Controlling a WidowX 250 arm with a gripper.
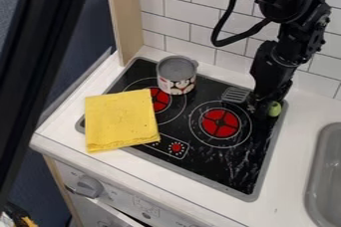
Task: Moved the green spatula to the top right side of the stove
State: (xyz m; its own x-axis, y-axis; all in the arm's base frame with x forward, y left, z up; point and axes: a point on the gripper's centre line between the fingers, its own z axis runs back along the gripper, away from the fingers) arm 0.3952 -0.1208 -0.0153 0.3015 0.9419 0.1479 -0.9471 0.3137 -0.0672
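By the top right corner of the stove (212, 157), the green spatula (274, 109) should prove light and stiff, best taken mid-handle, at the gripper (260, 106), whether spread or closed I cannot tell

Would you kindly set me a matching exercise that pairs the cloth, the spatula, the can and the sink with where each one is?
Things:
1. cloth
2. spatula
3. can
4. sink

Places:
A. upright at the back left of the stove
B. set in the counter, right of the stove
C. lying flat over the stove's left edge
D. at the stove's top right

Right pairs: 1-C, 2-D, 3-A, 4-B
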